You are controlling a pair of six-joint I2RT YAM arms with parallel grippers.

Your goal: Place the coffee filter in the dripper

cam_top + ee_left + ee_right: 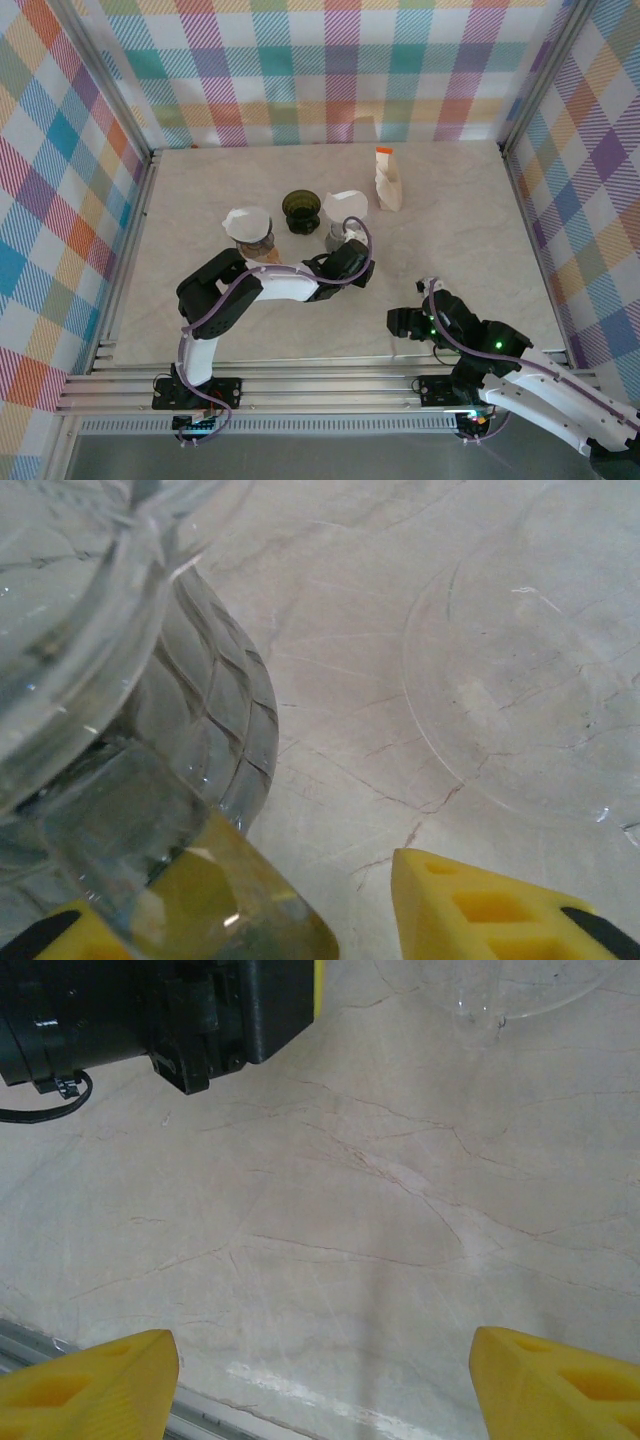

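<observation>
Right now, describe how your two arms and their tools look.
Both arms have black joint housings and white links. The left arm carries a lavender cable looped along it. The right arm carries a similar cable and shows small green lights. The left tool and right tool have bright yellow fingers with moulded recesses.

A pale marbled table [470, 250] was seen. Near the frame's middle a dark dripper [300, 211] was set on it. A glass dripper [336, 236] was placed just right, a pot [250, 238] left, and a bag [387, 182] toward the upper right.
</observation>
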